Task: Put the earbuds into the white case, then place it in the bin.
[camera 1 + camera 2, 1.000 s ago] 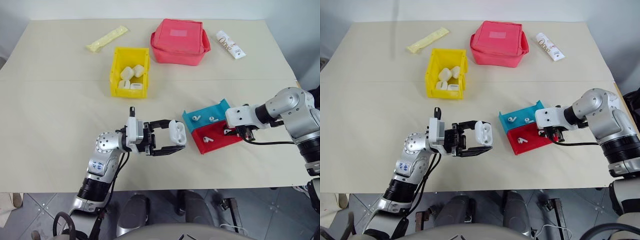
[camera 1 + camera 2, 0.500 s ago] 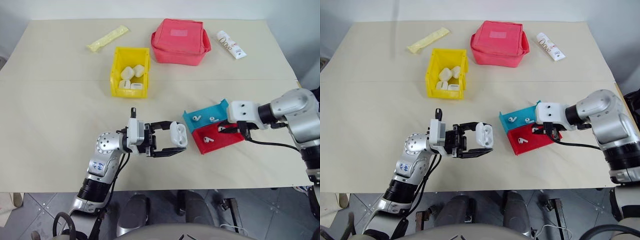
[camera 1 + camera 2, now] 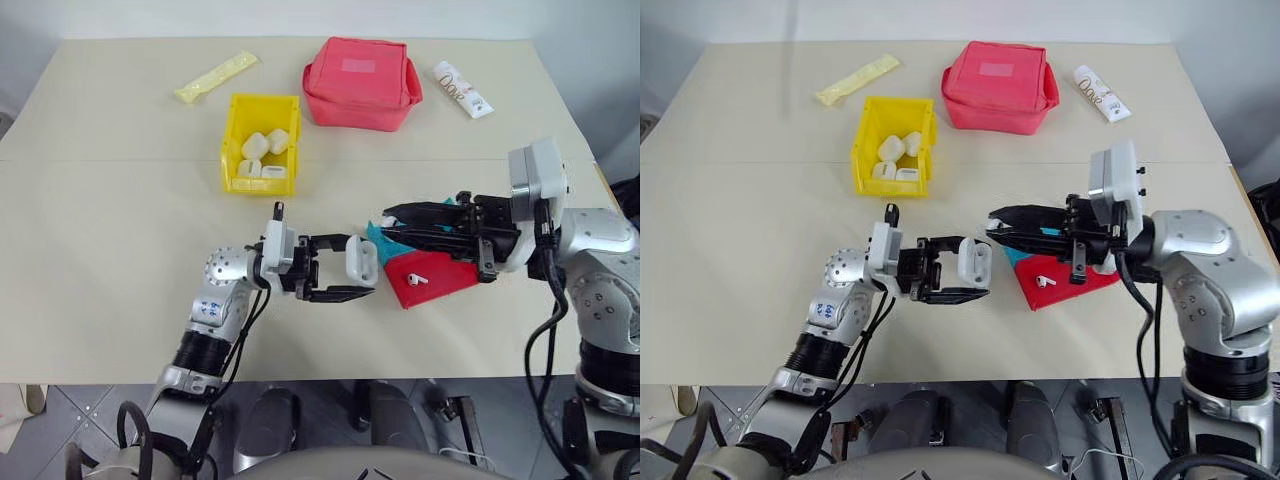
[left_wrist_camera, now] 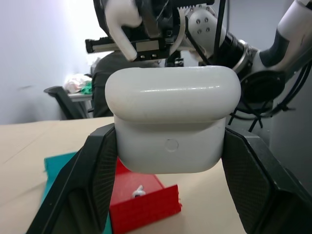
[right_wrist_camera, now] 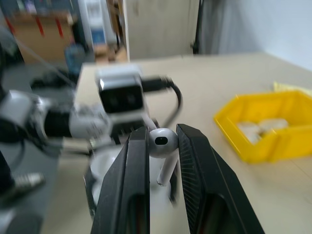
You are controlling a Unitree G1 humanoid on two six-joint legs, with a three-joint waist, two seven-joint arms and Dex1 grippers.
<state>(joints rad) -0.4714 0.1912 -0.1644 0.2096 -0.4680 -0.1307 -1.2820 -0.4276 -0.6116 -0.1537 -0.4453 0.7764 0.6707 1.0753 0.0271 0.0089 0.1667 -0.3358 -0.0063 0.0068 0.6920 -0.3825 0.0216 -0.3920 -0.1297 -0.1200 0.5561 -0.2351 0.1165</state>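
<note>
Between right gripper point(image 5: 163, 146) fingers: earbud point(image 5: 163, 141), pinched.

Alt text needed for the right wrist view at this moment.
Two black fingers of the right gripper pinch a tiny glossy white earbud, stem hanging down. Beyond it are the left gripper, blurred, and a bright yellow plastic bin on the beige table.

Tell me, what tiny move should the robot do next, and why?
Probably ease the right gripper and its earbud closer over the white case. The left gripper holds that case up beside it, though I can't tell whether its lid is open.
</note>
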